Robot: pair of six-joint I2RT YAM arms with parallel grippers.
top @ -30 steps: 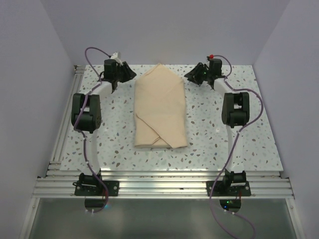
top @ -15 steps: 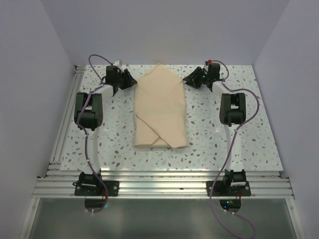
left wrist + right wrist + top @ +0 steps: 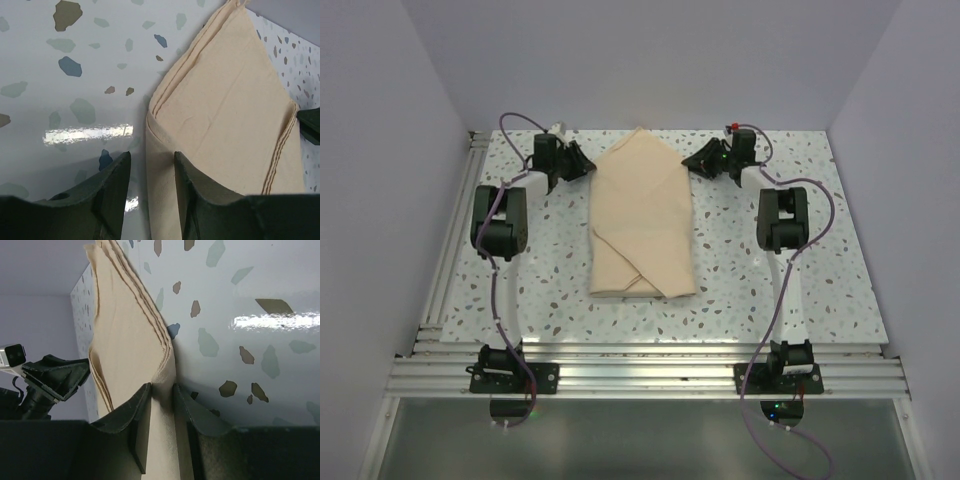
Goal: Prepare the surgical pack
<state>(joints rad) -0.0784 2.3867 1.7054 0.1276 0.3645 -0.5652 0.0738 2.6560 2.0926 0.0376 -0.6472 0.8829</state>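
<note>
My left gripper [image 3: 583,162] and right gripper [image 3: 693,160] flank the tan cloth bundle [image 3: 642,215] on the speckled worktop [image 3: 555,290].

Left gripper [image 3: 584,162] and right gripper [image 3: 694,160] have been drawn in to the tan cloth bundle [image 3: 642,215] — right jaws now narrowed onto its edge.

Speckled terrazzo table [image 3: 570,290], plain lilac-grey walls [image 3: 650,60], aluminium rail frame [image 3: 640,375]

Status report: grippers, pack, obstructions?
Left gripper open, straddling edge of tan cloth bundle. Right gripper pinching opposite edge. Bundle folded, flat on table. No obstruction seen.
</note>
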